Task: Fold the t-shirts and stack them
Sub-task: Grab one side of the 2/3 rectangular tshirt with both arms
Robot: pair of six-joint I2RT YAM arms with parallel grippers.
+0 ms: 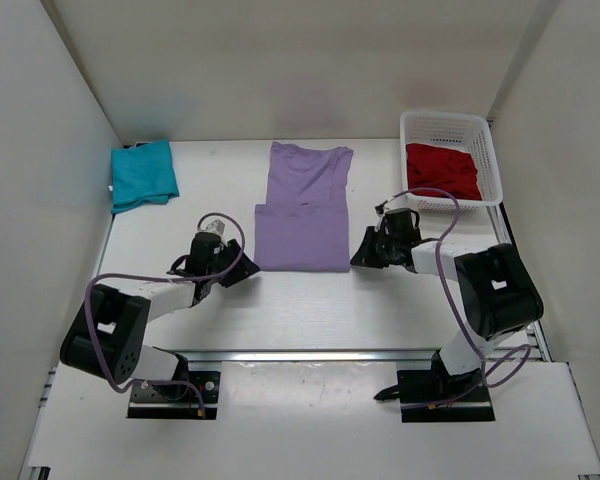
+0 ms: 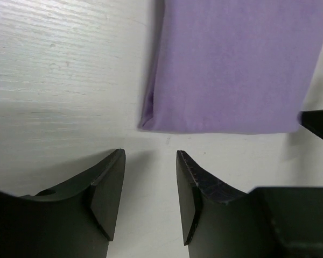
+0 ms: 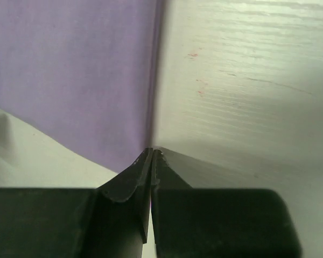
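The lavender t-shirt (image 1: pixel 305 215) lies flat mid-table, its lower half folded up over itself. My right gripper (image 1: pixel 358 258) is at its near right corner; in the right wrist view the gripper (image 3: pixel 152 150) is shut right at the corner of the purple cloth (image 3: pixel 70 70). My left gripper (image 1: pixel 242 272) is open on the bare table just short of the shirt's near left corner (image 2: pixel 151 121), with nothing between its fingers (image 2: pixel 151 153). The teal t-shirt (image 1: pixel 142 175) lies folded at the far left. The red t-shirt (image 1: pixel 442 170) lies in the basket.
A white lattice basket (image 1: pixel 450 125) stands at the far right against the back wall. White walls close in the table on the left, back and right. The tip of my right gripper shows at the right edge of the left wrist view (image 2: pixel 318 124).
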